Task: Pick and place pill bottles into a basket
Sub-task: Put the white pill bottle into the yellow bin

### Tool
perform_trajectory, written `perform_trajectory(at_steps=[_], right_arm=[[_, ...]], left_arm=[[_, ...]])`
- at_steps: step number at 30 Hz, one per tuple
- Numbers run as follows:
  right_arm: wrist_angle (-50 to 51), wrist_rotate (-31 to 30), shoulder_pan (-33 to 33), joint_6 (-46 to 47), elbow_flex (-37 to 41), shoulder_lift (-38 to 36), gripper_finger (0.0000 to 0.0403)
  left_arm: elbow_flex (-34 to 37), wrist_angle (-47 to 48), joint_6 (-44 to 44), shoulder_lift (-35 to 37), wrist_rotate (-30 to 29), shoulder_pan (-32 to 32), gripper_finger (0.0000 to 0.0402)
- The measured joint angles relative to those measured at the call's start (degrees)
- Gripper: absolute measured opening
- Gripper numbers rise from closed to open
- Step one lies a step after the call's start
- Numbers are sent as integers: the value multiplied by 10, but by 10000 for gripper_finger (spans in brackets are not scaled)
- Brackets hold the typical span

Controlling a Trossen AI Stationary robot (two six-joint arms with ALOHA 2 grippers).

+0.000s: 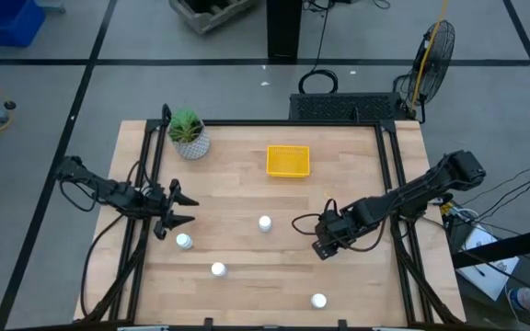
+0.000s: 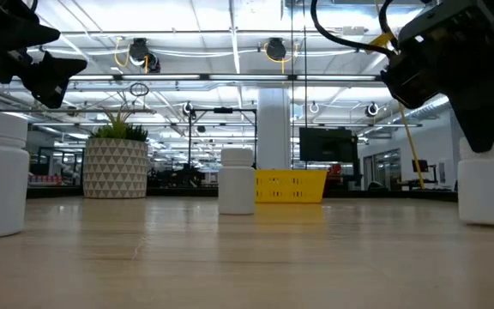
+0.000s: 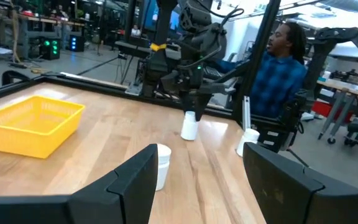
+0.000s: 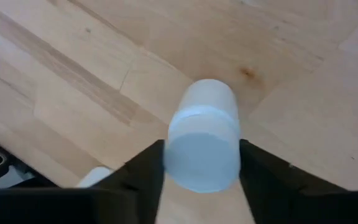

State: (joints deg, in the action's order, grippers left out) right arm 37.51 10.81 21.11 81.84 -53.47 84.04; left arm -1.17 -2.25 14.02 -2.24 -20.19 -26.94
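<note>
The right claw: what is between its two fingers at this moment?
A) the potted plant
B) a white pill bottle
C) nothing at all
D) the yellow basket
B: in the right wrist view a white pill bottle sits between the dark fingers of the right claw, pressed from both sides, while the yellow basket stands far away on the table.

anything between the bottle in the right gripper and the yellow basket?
Nothing visible. The right gripper sits over a pill bottle, fingers at both its sides. From there to the basket the high view shows bare wood. The nearest other bottle stands off that line, toward the left arm.
</note>
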Motion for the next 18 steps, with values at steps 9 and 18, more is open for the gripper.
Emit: perform_trajectory(at_steps=[9,18], right_arm=[[-2,-1,0,-1,0,1,148],[1,-6,-13,-21,-3,1,148]], left_arm=[[0,-4,0,0,-15,0,241],[0,-5,22,0,-40,0,241]])
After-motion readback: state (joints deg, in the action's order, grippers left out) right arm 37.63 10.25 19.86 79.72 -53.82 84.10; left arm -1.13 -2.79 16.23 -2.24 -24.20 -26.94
